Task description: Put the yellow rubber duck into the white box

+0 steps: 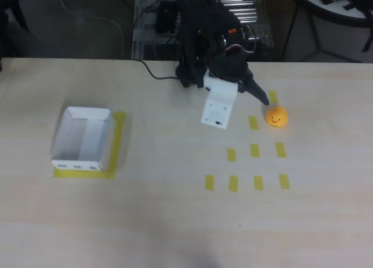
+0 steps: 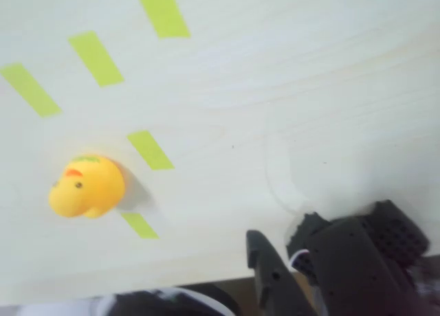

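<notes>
The yellow rubber duck [image 1: 277, 116] sits on the table among the yellow tape strips [image 1: 254, 150], far right of the white box [image 1: 83, 138]. You look to be on the approach: your gripper [image 1: 256, 102] hovers just left of the duck, jaws apart, holding nothing. Next, bring the fingers around the duck before closing.

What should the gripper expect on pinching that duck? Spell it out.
The yellow rubber duck looks rounded and smooth, so it may squirt out of a pinch or roll if nudged. It is small beside the gripper, so probably light.
</notes>
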`<state>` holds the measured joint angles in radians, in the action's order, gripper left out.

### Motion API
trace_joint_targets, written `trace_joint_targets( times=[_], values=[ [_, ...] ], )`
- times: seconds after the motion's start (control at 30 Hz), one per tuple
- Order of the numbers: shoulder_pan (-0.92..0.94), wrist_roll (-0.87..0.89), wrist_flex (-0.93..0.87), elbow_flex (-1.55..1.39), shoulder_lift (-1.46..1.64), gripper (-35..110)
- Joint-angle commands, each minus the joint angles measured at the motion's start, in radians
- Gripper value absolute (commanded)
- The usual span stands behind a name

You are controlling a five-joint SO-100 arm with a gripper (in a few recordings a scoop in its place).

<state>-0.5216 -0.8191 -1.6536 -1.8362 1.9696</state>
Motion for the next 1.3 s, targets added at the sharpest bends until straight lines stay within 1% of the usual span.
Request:
trace_joint_targets(
  times=[0.0, 0.17, 0.33, 0.77, 1.07, 1.27],
  values=[
    [-0.081, -0.054, -0.032, 0.140, -0.089, 62],
    [-0.117, -0.051, -0.032, 0.193, -0.190, 62],
    [-0.163, -0.038, -0.032, 0.179, -0.221, 61],
    [-0.345, 0.101, 0.008, 0.163, -0.282, 61],
    [-0.342, 0.117, 0.080, 0.183, -0.411, 61],
    [-0.322, 0.118, 0.095, 0.236, -0.488, 61]
  ],
)
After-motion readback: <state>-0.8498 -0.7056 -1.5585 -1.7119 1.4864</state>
